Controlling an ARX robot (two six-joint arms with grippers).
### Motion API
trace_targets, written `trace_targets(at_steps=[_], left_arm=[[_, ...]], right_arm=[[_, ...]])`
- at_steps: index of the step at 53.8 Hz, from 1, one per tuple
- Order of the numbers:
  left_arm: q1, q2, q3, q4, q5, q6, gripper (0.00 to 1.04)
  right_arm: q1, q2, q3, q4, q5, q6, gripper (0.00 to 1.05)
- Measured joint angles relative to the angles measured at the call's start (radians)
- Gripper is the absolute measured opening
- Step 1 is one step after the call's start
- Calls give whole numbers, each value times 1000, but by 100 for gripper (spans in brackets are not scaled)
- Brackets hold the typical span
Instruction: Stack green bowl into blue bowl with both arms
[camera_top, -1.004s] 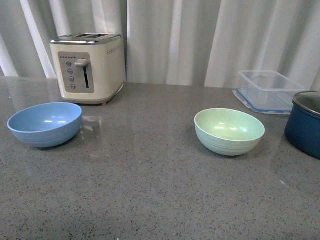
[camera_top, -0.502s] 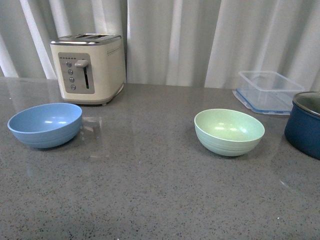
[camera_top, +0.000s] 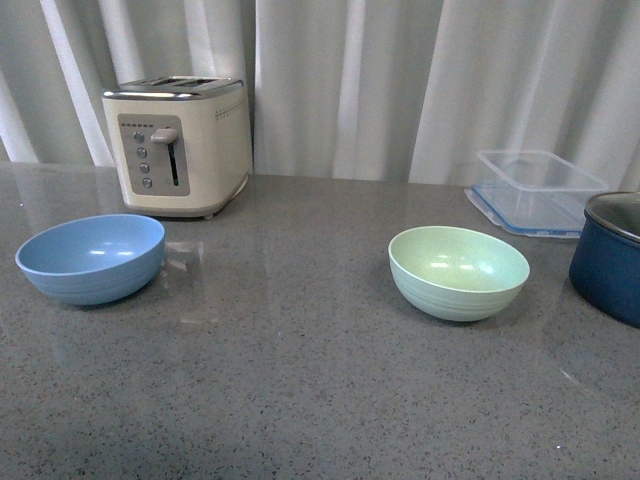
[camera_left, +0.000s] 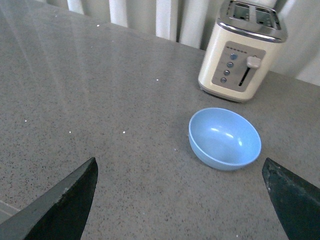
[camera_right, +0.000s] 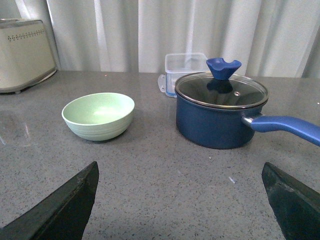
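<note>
The green bowl (camera_top: 459, 271) stands upright on the grey counter at centre right, empty; the right wrist view also holds the green bowl (camera_right: 98, 116). The blue bowl (camera_top: 90, 258) rests empty at the left, in front of the toaster, and the left wrist view catches the blue bowl (camera_left: 224, 138) too. Neither arm appears in the front view. My left gripper (camera_left: 180, 197) is open, well short of the blue bowl, with bare counter between its fingertips. My right gripper (camera_right: 180, 200) is open too, short of the green bowl and to its side.
A cream toaster (camera_top: 178, 144) stands at the back left. A clear plastic container (camera_top: 535, 189) sits at the back right. A dark blue pot (camera_top: 610, 256) with a glass lid and long handle (camera_right: 286, 128) stands right of the green bowl.
The front view has shifted slightly, so everything sits a little lower in the picture. The bowls keep their places on the counter.
</note>
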Motion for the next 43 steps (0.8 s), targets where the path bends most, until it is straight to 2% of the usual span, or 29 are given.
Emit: trace_targets(at_steps=[8, 16, 24, 43], left_arm=[[10, 226, 193, -70, 18, -92, 98], [10, 409, 285, -106, 79, -172, 98], [0, 546, 385, -119, 97, -233, 98], [-90, 813, 552, -190, 93, -289, 98]], right_arm=[[0, 0, 0, 0, 0, 0, 95], [0, 0, 0, 0, 0, 0, 95], [0, 0, 0, 0, 0, 0, 95], [0, 0, 0, 0, 0, 0, 95]])
